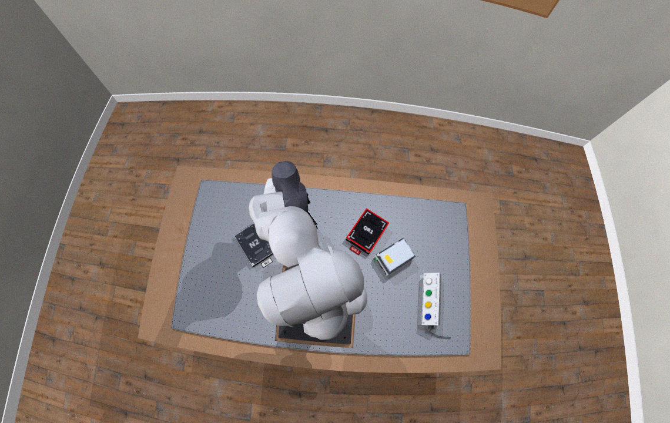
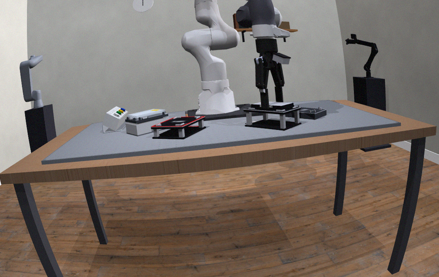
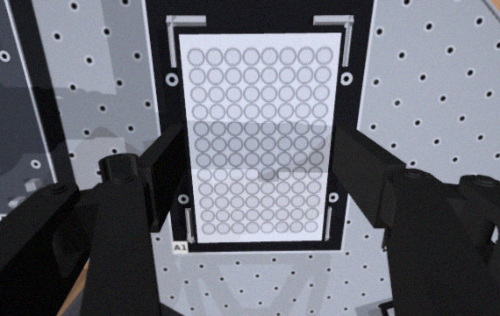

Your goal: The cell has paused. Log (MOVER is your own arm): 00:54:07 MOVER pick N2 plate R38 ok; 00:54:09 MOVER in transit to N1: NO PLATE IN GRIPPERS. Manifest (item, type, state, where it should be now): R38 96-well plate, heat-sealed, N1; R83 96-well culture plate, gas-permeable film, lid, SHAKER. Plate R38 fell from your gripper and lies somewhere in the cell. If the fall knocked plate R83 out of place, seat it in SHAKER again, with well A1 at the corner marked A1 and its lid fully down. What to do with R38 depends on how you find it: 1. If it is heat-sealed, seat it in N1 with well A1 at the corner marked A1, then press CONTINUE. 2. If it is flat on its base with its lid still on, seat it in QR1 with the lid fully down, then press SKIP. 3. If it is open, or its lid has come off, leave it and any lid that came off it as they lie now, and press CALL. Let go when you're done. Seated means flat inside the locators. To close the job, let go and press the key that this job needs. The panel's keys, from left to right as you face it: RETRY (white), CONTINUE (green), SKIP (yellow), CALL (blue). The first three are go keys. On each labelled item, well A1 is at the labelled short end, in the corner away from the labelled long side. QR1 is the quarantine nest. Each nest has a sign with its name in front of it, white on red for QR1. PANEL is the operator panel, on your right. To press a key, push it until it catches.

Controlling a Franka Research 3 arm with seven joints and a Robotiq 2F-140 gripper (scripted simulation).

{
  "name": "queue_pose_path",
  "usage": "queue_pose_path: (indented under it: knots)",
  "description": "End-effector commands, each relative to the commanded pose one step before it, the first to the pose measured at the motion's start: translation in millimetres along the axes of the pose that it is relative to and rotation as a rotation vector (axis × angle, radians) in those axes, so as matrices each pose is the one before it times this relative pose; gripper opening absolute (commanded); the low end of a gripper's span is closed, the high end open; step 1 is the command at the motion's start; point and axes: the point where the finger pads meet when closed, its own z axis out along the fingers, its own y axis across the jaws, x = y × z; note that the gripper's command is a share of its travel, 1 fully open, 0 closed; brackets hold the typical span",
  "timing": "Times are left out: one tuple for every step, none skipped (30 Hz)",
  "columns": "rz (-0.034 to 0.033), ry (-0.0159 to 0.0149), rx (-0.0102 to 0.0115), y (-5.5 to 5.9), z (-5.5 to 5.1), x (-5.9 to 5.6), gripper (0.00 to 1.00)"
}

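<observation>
We judge we're seating the plate in its nest, our hand gripping it; releasing comes once it's flat

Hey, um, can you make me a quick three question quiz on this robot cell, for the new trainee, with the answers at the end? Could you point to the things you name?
1. True or false: the red-edged QR1 nest (image 1: 367,230) (image 2: 178,122) has a plate seated on it.
2. Multiple choice: on the panel (image 1: 430,298) (image 2: 115,118), which key is next to the blue key (image 1: 427,316) (image 2: 122,110)?
A) white
B) yellow
C) green
3. Fill in the blank: in the wrist view, the plate with the circle grid (image 3: 260,138) lies between the two ____ of the tool (image 2: 272,103) (image 3: 259,145).

Key:
1. False
2. B
3. fingers
</observation>
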Motion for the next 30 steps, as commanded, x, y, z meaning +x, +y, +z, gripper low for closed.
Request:
queue_pose_path:
  knots:
    - [0.00167,-0.00179,-0.00042,0.10,1.46,-0.61,0.10]
    - [0.00000,0.00000,0.00000,0.00,0.00,0.00,0.10]
    - [0.00000,0.00000,0.00000,0.00,0.00,0.00,0.10]
    - [0.00000,0.00000,0.00000,0.00,0.00,0.00,0.10]
    - [0.00000,0.00000,0.00000,0.00,0.00,0.00,0.70]
    - [0.00000,0.00000,0.00000,0.00,0.00,0.00,0.70]
    - [0.00000,0.00000,0.00000,0.00,0.00,0.00,0.70]
    - [0.00000,0.00000,0.00000,0.00,0.00,0.00,0.70]
    - [0.00000,0.00000,0.00000,0.00,0.00,0.00,0.70]
    - [0.00000,0.00000,0.00000,0.00,0.00,0.00,0.70]
    - [0.00000,0.00000,0.00000,0.00,0.00,0.00,0.70]
    - [0.00000,0.00000,0.00000,0.00,0.00,0.00,0.70]
    - [0.00000,0.00000,0.00000,0.00,0.00,0.00,0.70]
    - [0.00000,0.00000,0.00000,0.00,0.00,0.00,0.70]
    - [0.00000,0.00000,0.00000,0.00,0.00,0.00,0.70]
    - [0.00000,0.00000,0.00000,0.00,0.00,0.00,0.70]
    - [0.00000,0.00000,0.00000,0.00,0.00,0.00,0.70]
    - [0.00000,0.00000,0.00000,0.00,0.00,0.00,0.70]
    - [0.00000,0.00000,0.00000,0.00,0.00,0.00,0.70]
    - [0.00000,0.00000,0.00000,0.00,0.00,0.00,0.70]
    - [0.00000,0.00000,0.00000,0.00,0.00,0.00,0.70]
    - [0.00000,0.00000,0.00000,0.00,0.00,0.00,0.70]
    - [0.00000,0.00000,0.00000,0.00,0.00,0.00,0.70]
    - [0.00000,0.00000,0.00000,0.00,0.00,0.00,0.70]
    - [0.00000,0.00000,0.00000,0.00,0.00,0.00,0.70]
    - [0.00000,0.00000,0.00000,0.00,0.00,0.00,0.70]
    - [0.00000,0.00000,0.00000,0.00,0.00,0.00,0.70]
    - [0.00000,0.00000,0.00000,0.00,0.00,0.00,0.70]
    - [0.00000,0.00000,0.00000,0.00,0.00,0.00,0.70]
    - [0.00000,0.00000,0.00000,0.00,0.00,0.00,0.70]
